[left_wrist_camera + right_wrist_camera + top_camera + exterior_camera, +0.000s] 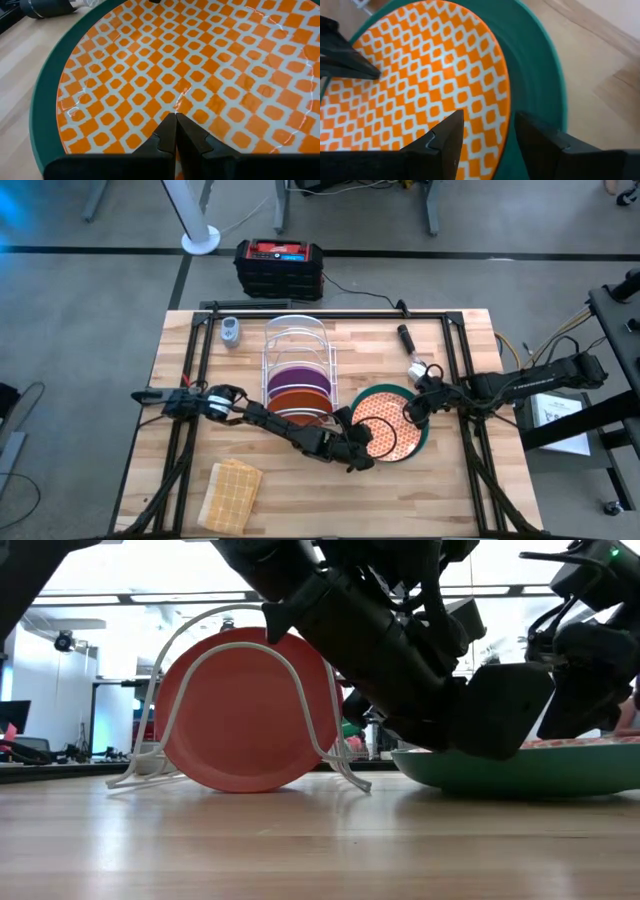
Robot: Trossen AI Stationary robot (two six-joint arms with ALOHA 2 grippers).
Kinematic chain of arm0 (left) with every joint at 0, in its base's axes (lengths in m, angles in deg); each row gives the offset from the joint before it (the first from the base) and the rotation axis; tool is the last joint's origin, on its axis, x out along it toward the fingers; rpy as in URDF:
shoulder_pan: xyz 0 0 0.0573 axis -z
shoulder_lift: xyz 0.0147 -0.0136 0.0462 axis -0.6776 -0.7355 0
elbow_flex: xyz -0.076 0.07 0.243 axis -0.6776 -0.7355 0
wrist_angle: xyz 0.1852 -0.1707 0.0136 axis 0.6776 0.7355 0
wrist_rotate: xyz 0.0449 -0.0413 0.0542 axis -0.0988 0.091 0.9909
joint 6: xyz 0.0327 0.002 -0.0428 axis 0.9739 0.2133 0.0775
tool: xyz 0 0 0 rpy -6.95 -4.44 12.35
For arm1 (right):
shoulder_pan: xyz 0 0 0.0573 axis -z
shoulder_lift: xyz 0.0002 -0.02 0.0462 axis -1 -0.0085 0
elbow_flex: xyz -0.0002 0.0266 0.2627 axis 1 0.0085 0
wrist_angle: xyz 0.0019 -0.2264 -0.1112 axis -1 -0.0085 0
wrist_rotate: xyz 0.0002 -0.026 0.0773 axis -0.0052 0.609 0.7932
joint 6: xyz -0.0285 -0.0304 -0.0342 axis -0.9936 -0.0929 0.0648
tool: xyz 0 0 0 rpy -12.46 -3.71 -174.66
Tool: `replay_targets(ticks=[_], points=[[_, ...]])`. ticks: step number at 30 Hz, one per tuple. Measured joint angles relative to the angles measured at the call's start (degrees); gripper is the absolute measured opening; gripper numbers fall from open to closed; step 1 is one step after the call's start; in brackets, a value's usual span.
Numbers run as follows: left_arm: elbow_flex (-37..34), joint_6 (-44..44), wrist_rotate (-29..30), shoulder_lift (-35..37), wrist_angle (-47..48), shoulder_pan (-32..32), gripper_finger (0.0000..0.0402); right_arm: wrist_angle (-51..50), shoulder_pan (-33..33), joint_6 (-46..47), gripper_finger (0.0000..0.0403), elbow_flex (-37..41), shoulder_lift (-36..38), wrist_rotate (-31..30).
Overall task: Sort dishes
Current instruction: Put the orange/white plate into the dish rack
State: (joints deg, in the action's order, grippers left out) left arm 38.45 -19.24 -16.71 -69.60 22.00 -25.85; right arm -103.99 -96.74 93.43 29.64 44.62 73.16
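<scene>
The orange-patterned plate (392, 430) lies flat in the larger teal-green plate (424, 442) on the table's right half. My left gripper (365, 448) is shut, with its tips (175, 119) low over the patterned plate's near-left part. My right gripper (415, 408) is open at the plates' far-right side. One finger (447, 140) stands over the patterned plate (420, 75) and the other (540, 145) over the teal rim (535, 75). A purple plate (297, 377) and a plain orange plate (298, 398) stand on edge in the white wire rack (297, 340). I cannot make out a clear glass plate. My left gripper's shut fingertips point slanting down at the patterned plate's face (175, 107), coming from the table's left. I cannot tell whether they touch it. The plate lies flat in the teal plate.
A tan woven cloth (232, 492) lies near the front left edge. A small grey object (230, 332) sits at the far left, and a black-handled tool (406, 338) with a white piece (420, 370) at the far right. A black and red box (279, 268) stands beyond the table.
</scene>
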Motion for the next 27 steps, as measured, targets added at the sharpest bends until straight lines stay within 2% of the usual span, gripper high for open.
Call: replay_targets(ticks=[6,17,24,27], points=[[-0.11,-0.16,-0.34,0.02,-0.47,-0.16,0.0,0.8,0.0,-0.21,0.0144,0.2,0.0,0.04],[-0.13,-0.19,-0.97,0.02,-1.5,-0.42,0.0,5.03,0.04,0.29,0.0072,3.94,0.02,-0.24],[-0.22,-0.07,-1.0,-0.01,-2.84,-0.38,0.0,5.47,0.04,-2.94,0.0016,4.02,0.18,-2.81],[-0.24,1.22,-1.01,-0.11,-4.15,-0.33,0.0,5.45,0.04,-3.11,0.0006,3.88,0.24,-3.67]])
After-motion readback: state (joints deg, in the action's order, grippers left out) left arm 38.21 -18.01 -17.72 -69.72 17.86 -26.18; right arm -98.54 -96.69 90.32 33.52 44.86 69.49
